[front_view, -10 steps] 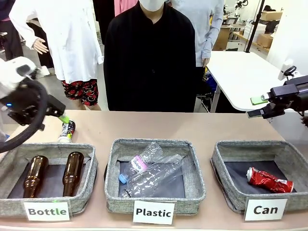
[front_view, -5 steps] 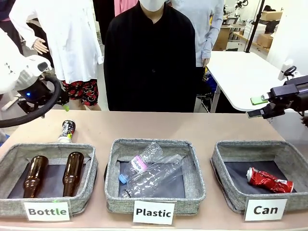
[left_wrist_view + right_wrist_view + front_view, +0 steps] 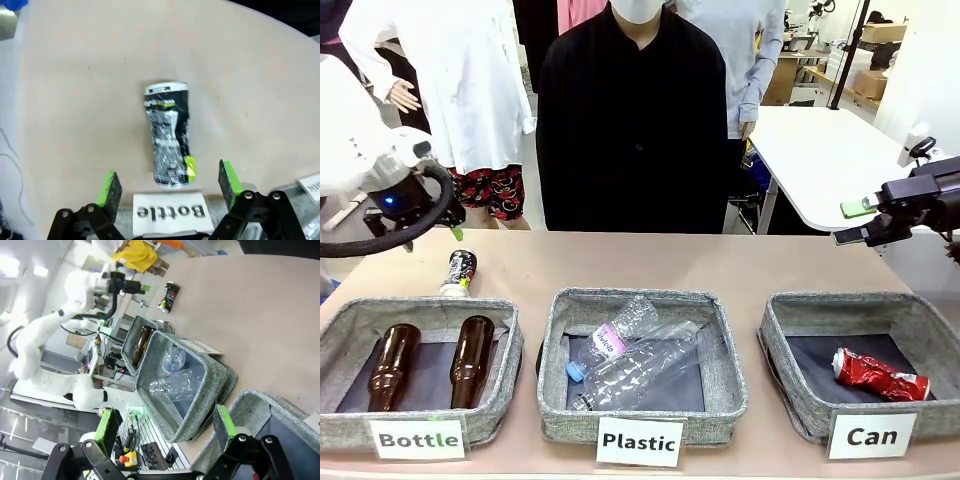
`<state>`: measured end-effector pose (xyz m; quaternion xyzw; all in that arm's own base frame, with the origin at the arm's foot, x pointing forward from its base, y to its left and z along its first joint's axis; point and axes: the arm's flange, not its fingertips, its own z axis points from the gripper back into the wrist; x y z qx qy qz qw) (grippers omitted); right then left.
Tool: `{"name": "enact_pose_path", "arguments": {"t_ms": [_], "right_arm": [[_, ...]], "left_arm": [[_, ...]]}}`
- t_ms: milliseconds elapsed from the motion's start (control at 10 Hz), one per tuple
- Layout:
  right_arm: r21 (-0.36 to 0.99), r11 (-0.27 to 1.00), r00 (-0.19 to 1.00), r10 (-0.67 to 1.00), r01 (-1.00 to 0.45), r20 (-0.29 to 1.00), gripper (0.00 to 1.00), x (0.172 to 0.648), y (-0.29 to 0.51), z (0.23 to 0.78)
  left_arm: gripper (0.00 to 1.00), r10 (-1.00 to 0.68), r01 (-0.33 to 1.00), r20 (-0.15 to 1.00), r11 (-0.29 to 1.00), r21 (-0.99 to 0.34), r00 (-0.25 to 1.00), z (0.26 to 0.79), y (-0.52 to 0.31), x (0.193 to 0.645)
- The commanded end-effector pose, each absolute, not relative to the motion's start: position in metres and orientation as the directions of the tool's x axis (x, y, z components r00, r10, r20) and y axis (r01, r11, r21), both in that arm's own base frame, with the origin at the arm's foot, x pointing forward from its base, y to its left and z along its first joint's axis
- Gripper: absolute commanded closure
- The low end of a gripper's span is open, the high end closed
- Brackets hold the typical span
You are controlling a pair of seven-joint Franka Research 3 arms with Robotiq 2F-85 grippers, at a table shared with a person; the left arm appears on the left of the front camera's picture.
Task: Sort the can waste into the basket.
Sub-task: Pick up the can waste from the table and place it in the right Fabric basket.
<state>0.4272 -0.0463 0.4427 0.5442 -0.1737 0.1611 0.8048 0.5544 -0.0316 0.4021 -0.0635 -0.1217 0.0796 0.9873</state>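
A: From the front we see the dark can (image 3: 459, 271) lying on its side on the table (image 3: 650, 262), just behind the "Bottle" basket (image 3: 418, 366). Our left gripper (image 3: 453, 229) hangs above it, a little toward the far side. The crushed red can (image 3: 879, 375) already lies in the "Can" basket (image 3: 861, 366) at the far right.

B: And our right gripper (image 3: 853, 222) is up by that basket, well apart from the dark can. So the left arm is clearly the nearer one, we'd judge.

A: In the left wrist view the dark can (image 3: 168, 135) lies straight ahead of our left gripper (image 3: 169, 186), between the lines of the two green pads (image 3: 108, 186). Its long axis points away from us, so the fingers would close across its width. The jaws stand wide apart and hold nothing.

B: The right wrist view shows our right gripper (image 3: 165, 427) spread wide too, empty, over the rim of the "Can" basket (image 3: 258, 403). The dark can (image 3: 168, 297) sits far off across the table.

A: Then we reckon the move is a straight descent by the left arm.
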Motion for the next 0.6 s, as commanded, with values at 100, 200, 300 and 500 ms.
{"name": "enact_pose_path", "arguments": {"t_ms": [100, 200, 300, 500], "right_arm": [[0.812, 0.351, 0.879, 0.082, -0.466, 0.469, 0.00, 0.427, -0.049, 0.446], [0.812, 0.351, 0.879, 0.082, -0.466, 0.469, 0.00, 0.427, -0.049, 0.446], [0.812, 0.351, 0.879, 0.082, -0.466, 0.469, 0.00, 0.427, -0.049, 0.446], [0.812, 0.351, 0.879, 0.082, -0.466, 0.469, 0.00, 0.427, -0.049, 0.446]], "left_arm": [[0.00, 0.186, -0.181, 0.144, 0.982, -0.051, 0.972, 0.370, -0.058, 0.609], [0.00, 0.214, -0.212, 0.136, 0.977, -0.029, 0.967, 0.353, -0.061, 0.615], [0.00, 0.233, -0.234, 0.114, 0.972, -0.004, 0.966, 0.338, -0.060, 0.616], [0.00, 0.256, -0.260, 0.080, 0.964, 0.052, 0.963, 0.317, -0.056, 0.618]]}}
